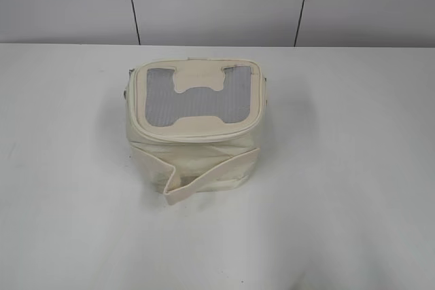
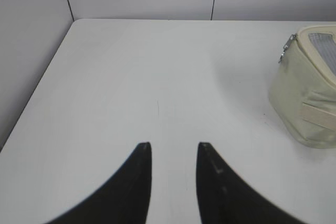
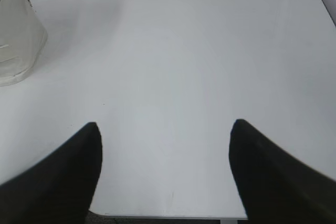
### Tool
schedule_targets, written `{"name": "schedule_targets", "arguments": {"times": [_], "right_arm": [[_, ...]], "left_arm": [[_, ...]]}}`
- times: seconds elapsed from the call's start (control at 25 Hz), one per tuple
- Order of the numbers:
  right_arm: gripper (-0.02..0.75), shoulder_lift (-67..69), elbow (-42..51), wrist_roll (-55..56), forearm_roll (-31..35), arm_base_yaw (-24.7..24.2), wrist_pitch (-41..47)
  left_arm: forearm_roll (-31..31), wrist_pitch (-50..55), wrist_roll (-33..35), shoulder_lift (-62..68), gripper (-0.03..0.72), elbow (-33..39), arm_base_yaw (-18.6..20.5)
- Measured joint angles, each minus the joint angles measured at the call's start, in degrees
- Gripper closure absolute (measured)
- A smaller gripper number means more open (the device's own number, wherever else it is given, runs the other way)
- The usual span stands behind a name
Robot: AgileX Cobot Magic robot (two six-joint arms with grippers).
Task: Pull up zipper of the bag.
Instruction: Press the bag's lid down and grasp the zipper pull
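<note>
Zipper pull (image 2: 286, 45) hanging at lid corner of bag (image 1: 196, 127), mid-surface (image 1: 353, 188), well apart from both grippers. Left gripper (image 2: 174, 148): jaws slightly apart, empty. Right gripper (image 3: 165, 127): jaws wide apart, empty. Risks, near to far: strap (image 1: 204, 183) across front snagging a finger; soft bag sliding or tipping if pulled unbraced; small ringed pull slipping out; track around rim too faint to judge how far closed.

A plain white table (image 1: 353, 168) with a matte top carries a single thing, a small boxy cream bag (image 1: 194, 161) that stands upright on it around the middle, nearer the grey panelled wall (image 1: 217, 1) than the table's front edge.
</note>
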Motion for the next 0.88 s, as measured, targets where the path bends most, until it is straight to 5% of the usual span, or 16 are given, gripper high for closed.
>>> {"name": "schedule_targets", "arguments": {"times": [0.88], "right_arm": [[0.150,0.00,0.00,0.00,0.00,0.00,0.00]], "left_arm": [[0.00,0.00,0.00,0.00,0.457,0.00,0.00]]}}
